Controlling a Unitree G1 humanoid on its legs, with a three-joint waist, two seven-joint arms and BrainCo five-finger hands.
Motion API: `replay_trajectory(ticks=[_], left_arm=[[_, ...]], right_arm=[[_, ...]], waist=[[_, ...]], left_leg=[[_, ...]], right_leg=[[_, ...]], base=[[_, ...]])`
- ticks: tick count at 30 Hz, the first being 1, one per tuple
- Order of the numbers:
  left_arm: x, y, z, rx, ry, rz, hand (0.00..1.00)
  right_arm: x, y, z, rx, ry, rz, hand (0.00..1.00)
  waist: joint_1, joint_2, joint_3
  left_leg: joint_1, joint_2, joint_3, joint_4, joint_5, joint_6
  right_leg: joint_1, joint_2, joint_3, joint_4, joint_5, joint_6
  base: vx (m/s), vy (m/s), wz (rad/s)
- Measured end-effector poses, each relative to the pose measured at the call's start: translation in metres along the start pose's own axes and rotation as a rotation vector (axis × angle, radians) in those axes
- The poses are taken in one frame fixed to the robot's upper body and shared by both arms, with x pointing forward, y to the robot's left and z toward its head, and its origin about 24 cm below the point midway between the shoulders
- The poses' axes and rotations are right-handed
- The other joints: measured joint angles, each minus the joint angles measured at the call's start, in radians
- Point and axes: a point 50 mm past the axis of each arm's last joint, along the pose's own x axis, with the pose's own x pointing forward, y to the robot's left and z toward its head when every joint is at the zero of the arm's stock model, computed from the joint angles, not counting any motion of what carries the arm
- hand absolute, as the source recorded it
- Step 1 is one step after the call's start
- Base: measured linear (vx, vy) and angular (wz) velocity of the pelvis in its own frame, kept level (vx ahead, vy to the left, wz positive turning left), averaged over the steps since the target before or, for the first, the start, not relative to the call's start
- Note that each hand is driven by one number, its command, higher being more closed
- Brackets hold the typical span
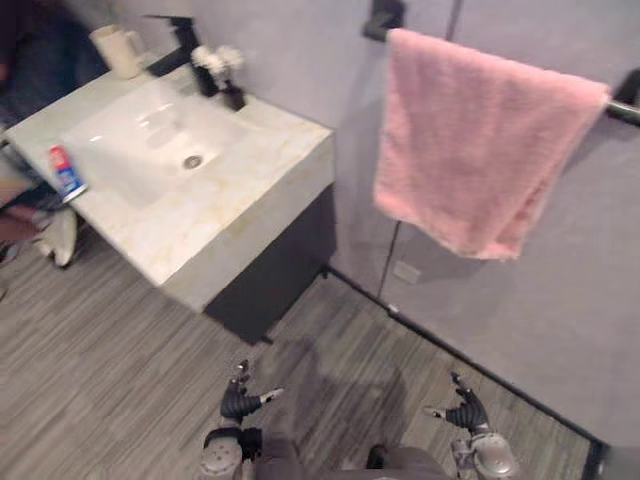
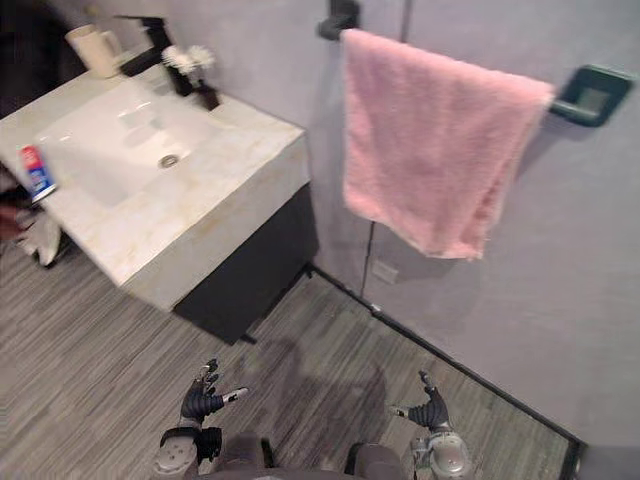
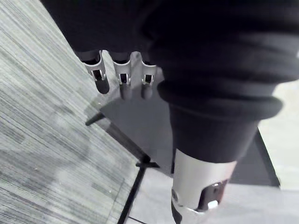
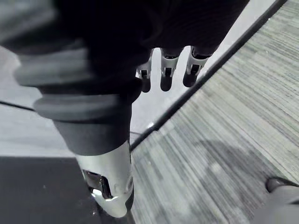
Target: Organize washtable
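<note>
On the table [image 1: 250,205] at left, a cup [image 1: 120,50], faucet [image 1: 185,42] and vase [image 1: 231,95] stand behind the basin [image 1: 140,155], a tube [image 1: 66,170] beside it. Right, a towel [image 1: 480,150] hangs over a rail [image 1: 625,108].

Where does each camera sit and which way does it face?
Left eye view: on the head, looking down at the washtable, pink towel and floor; left hand and right hand low.
Right eye view: beside it, same scene.
Left wrist view: on that wrist, along its fingers toward the dark cabinet.
Right wrist view: on that wrist, along its fingers toward the wall.
Shared: both wrist views show the floor.
</note>
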Motion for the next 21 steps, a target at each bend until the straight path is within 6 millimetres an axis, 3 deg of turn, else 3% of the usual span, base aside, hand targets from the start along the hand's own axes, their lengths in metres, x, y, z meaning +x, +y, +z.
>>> replay_trajectory(ticks=[1,2,3,6,9,11,15,17,18,19,20,21], left_arm=[[0.002,0.001,0.0,0.009,0.003,-0.001,0.0],[0.001,0.008,-0.003,0.036,0.016,0.008,0.0],[0.001,0.015,-0.008,0.054,0.035,0.017,0.0],[-0.01,0.037,-0.028,0.103,0.112,0.063,0.0],[-0.015,0.044,-0.038,0.093,0.155,0.096,0.0],[-0.018,0.045,-0.044,0.086,0.18,0.103,0.0],[-0.021,0.047,-0.049,0.012,0.203,0.145,0.0],[-0.022,0.05,-0.05,-0.048,0.206,0.178,0.0],[-0.022,0.051,-0.05,-0.065,0.205,0.191,0.0],[-0.023,0.054,-0.051,-0.102,0.209,0.224,0.0],[-0.023,0.054,-0.052,-0.131,0.211,0.24,0.0],[-0.024,0.054,-0.055,-0.151,0.223,0.249,0.0]], right_arm=[[0.002,-0.001,0.0,0.01,0.008,-0.004,0.0],[0.004,0.0,0.002,0.017,0.005,-0.003,0.0],[0.005,0.002,0.002,0.027,0.009,-0.002,0.0],[0.003,0.01,-0.001,0.045,0.025,0.012,0.0],[0.003,0.01,-0.001,0.044,0.026,0.015,0.0],[0.004,0.01,0.001,0.049,0.02,0.018,0.0],[0.0,0.013,-0.008,0.077,0.053,0.028,0.0],[-0.001,0.017,-0.009,0.093,0.056,0.035,0.0],[-0.001,0.018,-0.008,0.095,0.056,0.037,0.0],[-0.001,0.02,-0.008,0.11,0.055,0.038,0.0],[-0.001,0.022,-0.008,0.112,0.055,0.042,0.0],[0.0,0.02,-0.007,0.106,0.056,0.041,0.0]], waist=[[-0.011,0.006,-0.004],[0.002,0.008,-0.005],[0.003,0.003,-0.006],[0.001,-0.027,-0.027],[0.005,-0.028,-0.033],[0.006,-0.025,-0.032],[0.008,-0.022,-0.03],[0.029,-0.03,-0.025],[0.031,-0.029,-0.025],[0.027,-0.047,-0.021],[0.025,-0.059,-0.016],[0.024,-0.041,-0.005]], left_leg=[[0.026,-0.018,0.019,-0.113,0.021,-0.034],[0.061,-0.028,0.02,-0.223,0.037,-0.057],[0.069,-0.031,0.016,-0.244,0.038,-0.056],[0.079,-0.069,0.017,-0.246,0.056,-0.034],[0.075,-0.11,0.009,-0.278,0.081,-0.001],[0.073,-0.126,0.0,-0.298,0.097,0.009],[0.029,-0.167,-0.112,-0.343,0.134,0.027],[-0.013,-0.177,-0.144,-0.342,0.142,0.04],[-0.029,-0.177,-0.127,-0.341,0.129,0.063],[-0.052,-0.174,-0.044,-0.343,0.096,0.115],[-0.065,-0.158,0.078,-0.333,0.096,0.12],[-0.063,-0.126,0.21,-0.327,0.132,0.113]], right_leg=[[-0.002,0.0,-0.028,-0.034,0.03,0.012],[0.015,0.014,-0.046,-0.095,0.078,0.022],[0.029,0.016,-0.052,-0.126,0.1,0.03],[0.077,0.001,-0.045,-0.212,0.168,0.055],[0.08,-0.026,-0.05,-0.246,0.213,0.071],[0.079,-0.035,-0.055,-0.25,0.223,0.075],[0.089,-0.071,-0.175,-0.249,0.212,0.094],[0.094,-0.083,-0.249,-0.245,0.206,0.104],[0.098,-0.091,-0.282,-0.245,0.199,0.114],[0.107,-0.114,-0.355,-0.26,0.198,0.121],[0.117,-0.142,-0.413,-0.263,0.202,0.124],[0.142,-0.151,-0.461,-0.244,0.199,0.127]], base=[[-0.17,0.237,0.8],[-0.19,0.283,0.58],[-0.14,0.22,0.27],[-0.13,0.15,0.05],[-0.18,0.141,0.14],[-0.18,0.1,0.2],[-0.16,0.053,0.77],[-0.09,0.022,1.02],[-0.05,0.028,1.46],[-0.01,0.086,1.77],[0.04,0.175,2.3],[0.06,0.198,1.88]])
